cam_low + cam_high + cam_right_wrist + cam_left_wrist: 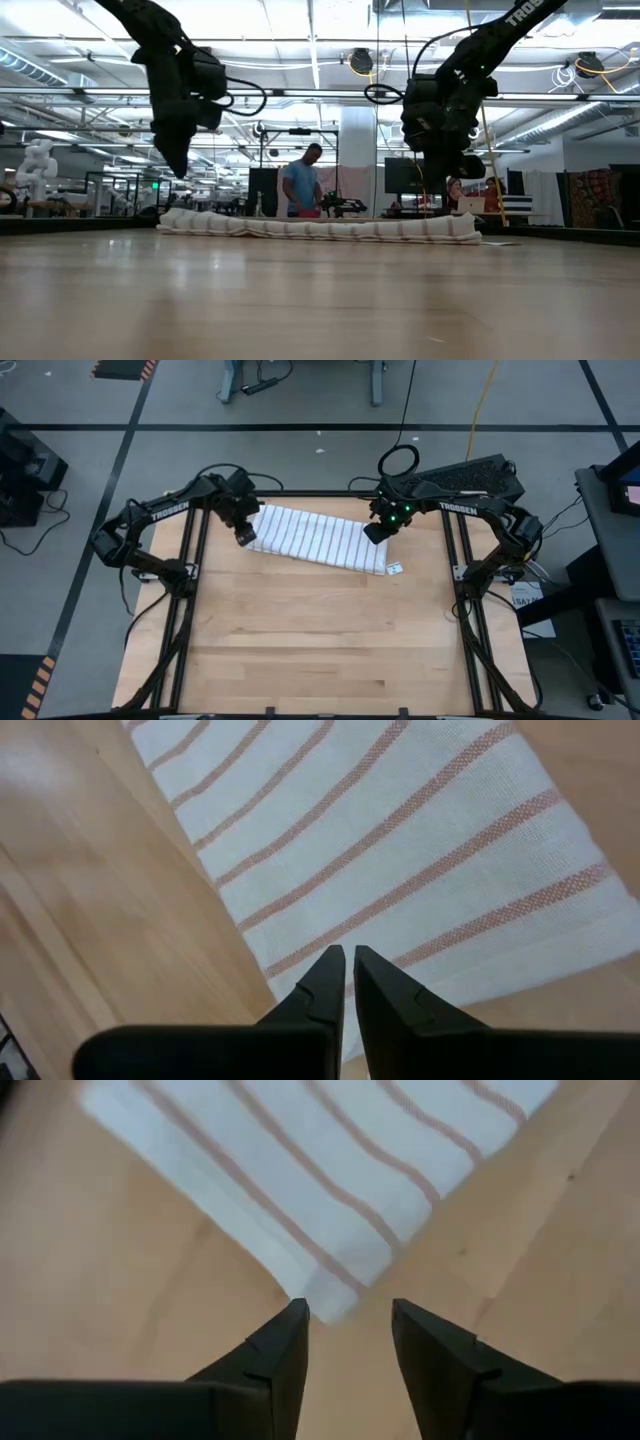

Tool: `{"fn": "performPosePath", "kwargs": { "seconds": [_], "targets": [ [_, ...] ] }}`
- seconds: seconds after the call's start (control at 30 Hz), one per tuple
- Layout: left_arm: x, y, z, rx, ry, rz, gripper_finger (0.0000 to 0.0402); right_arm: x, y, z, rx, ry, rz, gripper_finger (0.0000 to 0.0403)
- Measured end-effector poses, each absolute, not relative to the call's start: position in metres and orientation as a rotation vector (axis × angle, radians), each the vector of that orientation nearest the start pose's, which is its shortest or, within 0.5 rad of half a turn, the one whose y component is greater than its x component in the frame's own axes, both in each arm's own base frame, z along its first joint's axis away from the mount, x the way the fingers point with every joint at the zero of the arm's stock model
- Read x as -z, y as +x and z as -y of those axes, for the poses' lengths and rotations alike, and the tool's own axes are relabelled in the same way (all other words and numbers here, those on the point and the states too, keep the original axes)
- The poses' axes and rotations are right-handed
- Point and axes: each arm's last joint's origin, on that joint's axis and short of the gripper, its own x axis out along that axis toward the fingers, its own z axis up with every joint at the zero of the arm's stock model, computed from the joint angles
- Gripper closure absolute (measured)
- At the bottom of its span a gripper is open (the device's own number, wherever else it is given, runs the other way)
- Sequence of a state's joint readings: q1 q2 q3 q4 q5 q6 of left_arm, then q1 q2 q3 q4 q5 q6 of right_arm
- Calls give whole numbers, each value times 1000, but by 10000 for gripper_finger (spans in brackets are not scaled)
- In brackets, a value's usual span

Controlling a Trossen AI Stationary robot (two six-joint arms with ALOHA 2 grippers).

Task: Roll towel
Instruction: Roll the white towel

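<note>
Towel (318, 538) laid folded flat at far table (320, 650) edge. Left gripper (244, 536) held above left end, fingers spread, empty. Right gripper (377, 532) above right end, fingers pressed together, empty. Both ends to be pinched level, roll kept tight.

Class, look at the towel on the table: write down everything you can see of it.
The towel is thin white woven cloth with narrow parallel stripes, folded into a long flat band, not yet rolled. It lies slightly askew on the wooden table near its far edge. A small white tag shows at its right end. Nothing grips it.
</note>
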State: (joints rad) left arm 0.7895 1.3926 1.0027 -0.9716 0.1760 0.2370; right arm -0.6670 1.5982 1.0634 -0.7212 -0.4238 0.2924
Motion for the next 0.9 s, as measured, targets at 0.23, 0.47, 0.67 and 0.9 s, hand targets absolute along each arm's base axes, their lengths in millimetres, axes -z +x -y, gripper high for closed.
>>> {"fn": "performPosePath", "kwargs": {
  "seconds": [0.23, 0.47, 0.67, 0.9],
  "targets": [
    [-234, 175, -176, -444, -660, -1124, 267, -205, 241, 175, 369, 914, -1055, 385],
    [-219, 170, -204, -505, -837, -1033, 288, -205, 242, 174, 334, 929, -1050, 385],
    [-187, 175, -213, -449, -891, -1133, 312, -205, 241, 172, 308, 928, -1060, 385],
    [-149, 173, -211, -416, -992, -1250, 347, -204, 239, 171, 297, 921, -1085, 385]
  ]
}}
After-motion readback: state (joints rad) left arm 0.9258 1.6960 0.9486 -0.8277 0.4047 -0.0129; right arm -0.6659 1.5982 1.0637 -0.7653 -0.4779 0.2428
